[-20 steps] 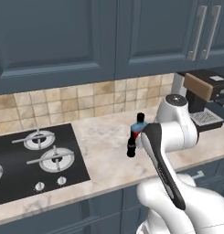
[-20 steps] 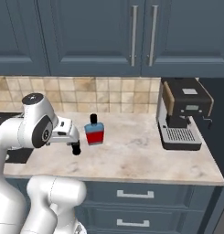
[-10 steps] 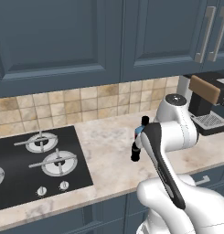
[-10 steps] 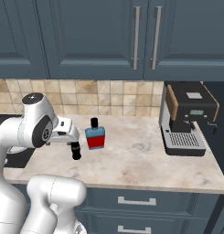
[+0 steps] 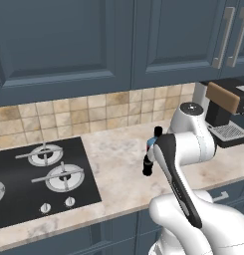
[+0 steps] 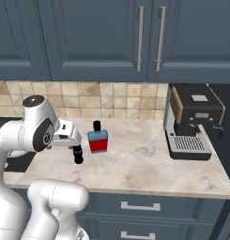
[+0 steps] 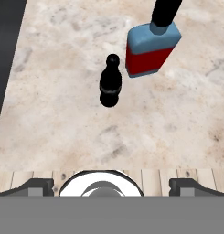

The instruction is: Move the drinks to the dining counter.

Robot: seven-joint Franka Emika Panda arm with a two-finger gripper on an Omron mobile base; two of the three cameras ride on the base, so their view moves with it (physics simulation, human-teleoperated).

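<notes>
Left base view: you see the small black bottle [image 5: 148, 166] standing upright on the narrow beige marble counter [image 5: 118, 169], right of the black stove [image 5: 39, 179]. The white arm hides most of the flat blue bottle with red label and black cap [image 5: 154, 141] behind it.
Right base view: the flat blue bottle [image 6: 97, 139] stands upright on the counter [image 6: 135, 164], well left of the dark coffee machine [image 6: 191, 122]. The black bottle [image 6: 78, 154] stands just beside it, nearer the front edge. The hand is above them; its fingers are not clear here.
Hand view: the gripper [image 7: 111, 185] looks down on both drinks. The fingertips [image 7: 38, 186] are spread wide and hold nothing. The black bottle [image 7: 110, 82] lies ahead, about on the middle line between the fingers, still apart from them. The blue bottle [image 7: 150, 48] is beyond it, to one side, near but not touching.
Step in hand: I judge you are approaching the black bottle for the first pick.
Advice: keep the bottle centred between the fingers, come down straight, close around its body, not its thin neck. Take care that one finger does not knock the blue bottle.
</notes>
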